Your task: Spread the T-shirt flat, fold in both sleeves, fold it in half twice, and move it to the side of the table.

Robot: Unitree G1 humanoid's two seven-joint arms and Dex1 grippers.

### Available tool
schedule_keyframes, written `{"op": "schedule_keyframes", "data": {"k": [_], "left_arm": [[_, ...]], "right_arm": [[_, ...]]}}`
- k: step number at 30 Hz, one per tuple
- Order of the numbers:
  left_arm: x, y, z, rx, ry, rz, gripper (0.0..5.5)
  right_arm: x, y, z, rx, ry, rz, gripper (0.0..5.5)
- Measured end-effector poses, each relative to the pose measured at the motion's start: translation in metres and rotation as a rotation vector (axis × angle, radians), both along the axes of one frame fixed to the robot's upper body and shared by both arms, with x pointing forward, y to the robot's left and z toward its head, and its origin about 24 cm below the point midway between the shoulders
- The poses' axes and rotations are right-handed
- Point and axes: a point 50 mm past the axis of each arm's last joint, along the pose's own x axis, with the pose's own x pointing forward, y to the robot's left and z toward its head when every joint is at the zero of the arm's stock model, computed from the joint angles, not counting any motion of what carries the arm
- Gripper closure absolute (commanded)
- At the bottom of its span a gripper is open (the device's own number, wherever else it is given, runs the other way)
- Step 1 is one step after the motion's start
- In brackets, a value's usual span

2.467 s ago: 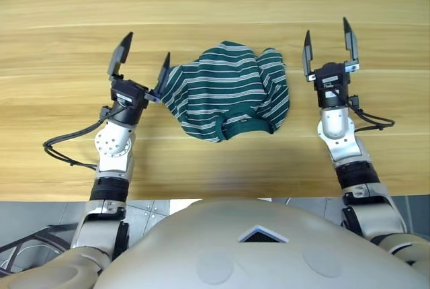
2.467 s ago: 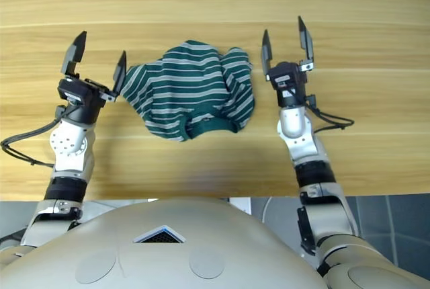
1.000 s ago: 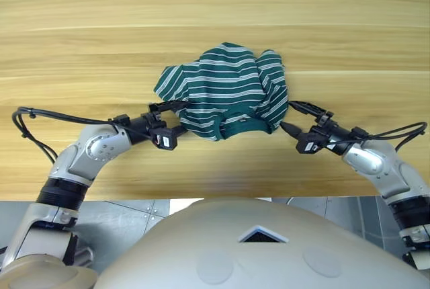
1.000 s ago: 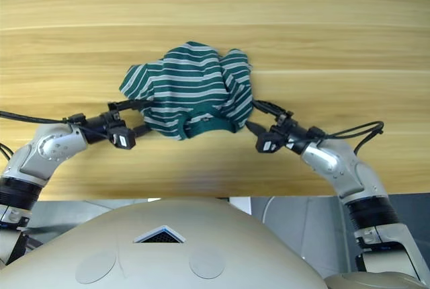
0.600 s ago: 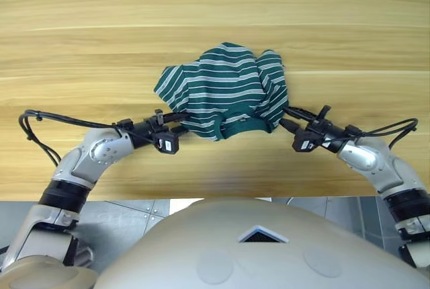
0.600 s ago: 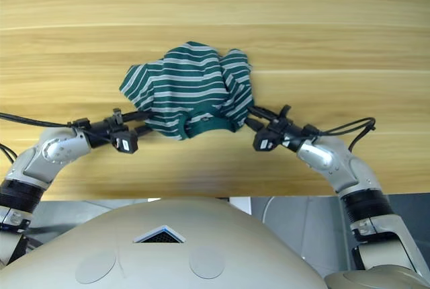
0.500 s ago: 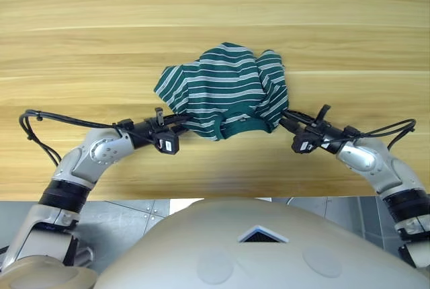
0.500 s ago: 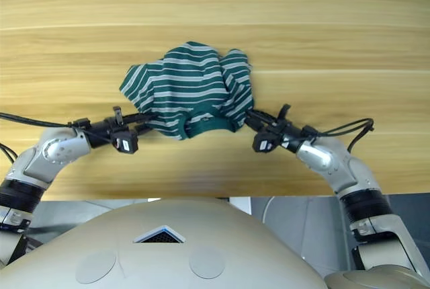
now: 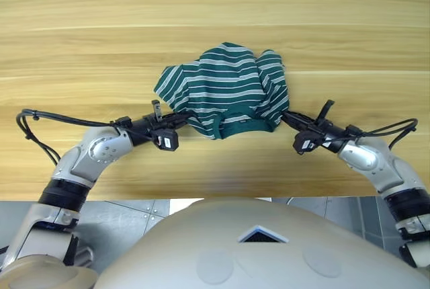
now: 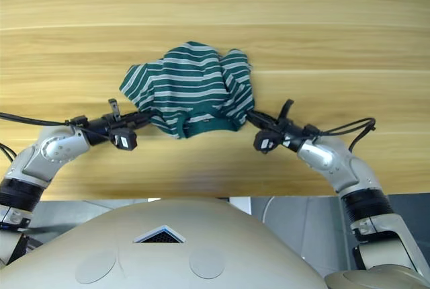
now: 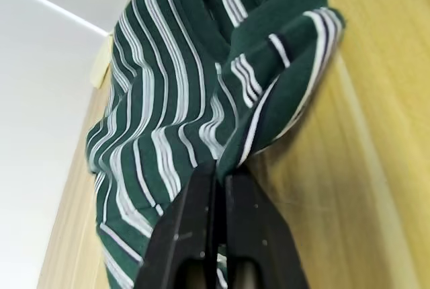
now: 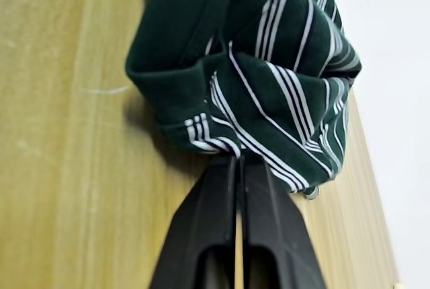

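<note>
At centre frame on the table (image 9: 215,7): T-shirt (image 9: 225,91), bunched. Pinched lower left by left gripper (image 9: 183,115), lower right by right gripper (image 9: 287,118); fingers closed, seemingly on fabric.

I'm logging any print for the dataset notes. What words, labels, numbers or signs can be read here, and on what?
No text can be read.
White sticker on the left hand: too small to read.
White sticker on the right hand: too small to read.
T-shirt: stripes only, no print showing.
Table: bare wood grain, no marks.
</note>
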Motion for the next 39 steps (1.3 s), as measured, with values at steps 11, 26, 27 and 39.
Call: {"op": "schedule_keyframes", "data": {"k": [11,26,27,39], "left_arm": [[0.019,0.001,0.041,-0.563,-0.104,0.167,5.48],[0.099,0.013,0.117,-1.163,-0.293,0.263,5.48],[0.118,0.013,0.120,-1.157,-0.293,0.325,5.48],[0.234,-0.019,0.249,-1.038,-0.591,0.882,5.48]], "right_arm": [[0.024,-0.003,0.070,0.671,-0.227,-0.159,5.50],[0.109,0.022,0.148,1.148,-0.429,-0.092,5.50],[0.131,0.028,0.150,1.093,-0.449,-0.155,5.50],[0.241,0.052,0.258,0.810,-1.039,-0.880,5.50]]}}
